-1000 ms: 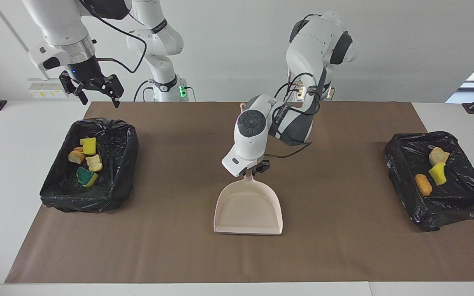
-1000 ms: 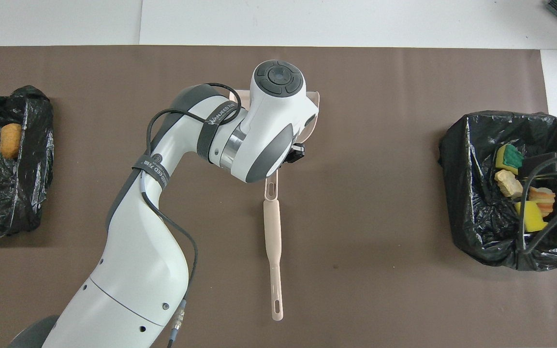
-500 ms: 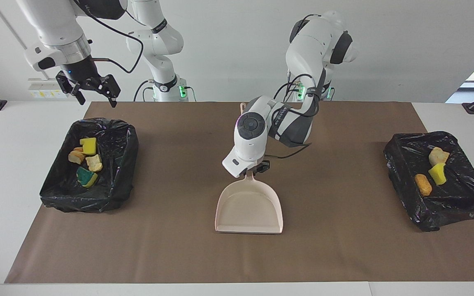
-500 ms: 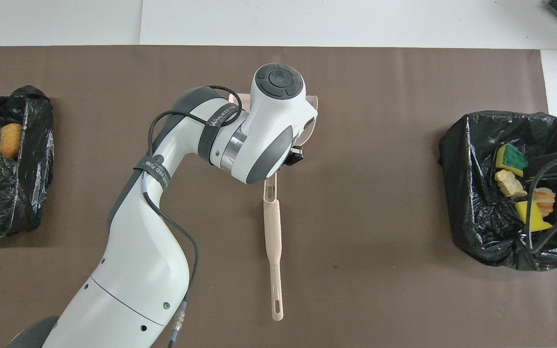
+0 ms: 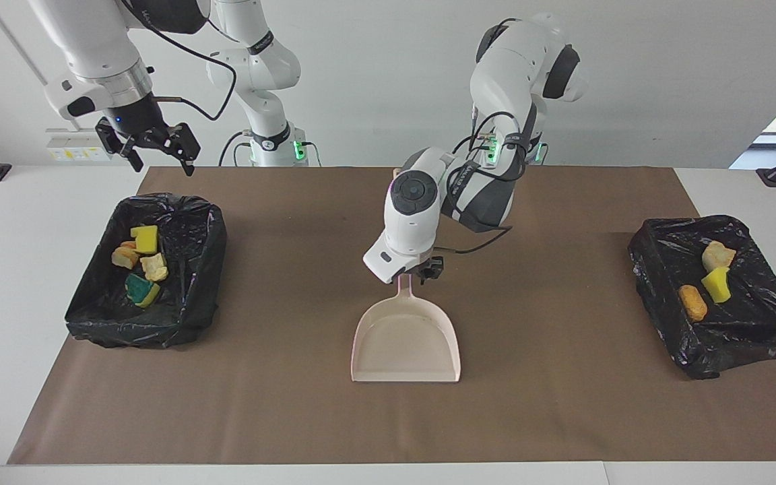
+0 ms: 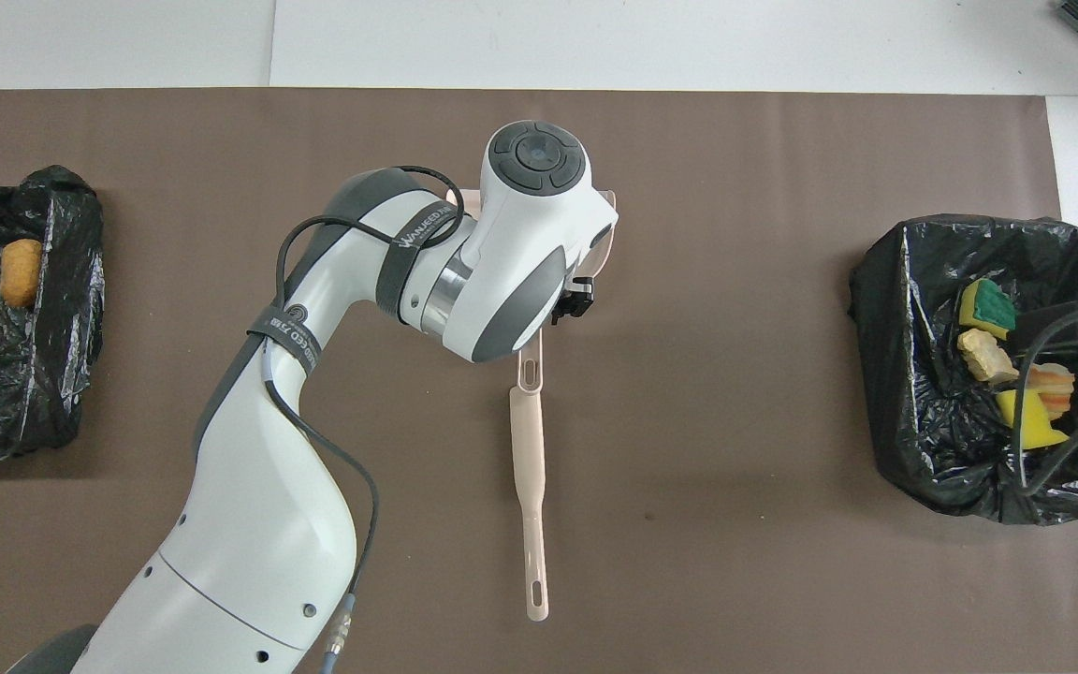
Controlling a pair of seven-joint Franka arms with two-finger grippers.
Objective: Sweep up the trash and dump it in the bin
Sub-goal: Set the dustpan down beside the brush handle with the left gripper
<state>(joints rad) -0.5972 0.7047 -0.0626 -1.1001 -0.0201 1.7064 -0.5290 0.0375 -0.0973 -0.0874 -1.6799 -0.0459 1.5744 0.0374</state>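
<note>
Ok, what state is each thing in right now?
dustpan: empty, flat on the mat.
bin at right arm's end: holds four scraps.
bin at left arm's end: holds three scraps.
left hand: over the dustpan's handle.
right hand: open, raised, waiting.

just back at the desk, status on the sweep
Left end effector over dustpan handle. Right end effector open, waiting above bin. Trash all binned, none on mat. Nothing in the way.
</note>
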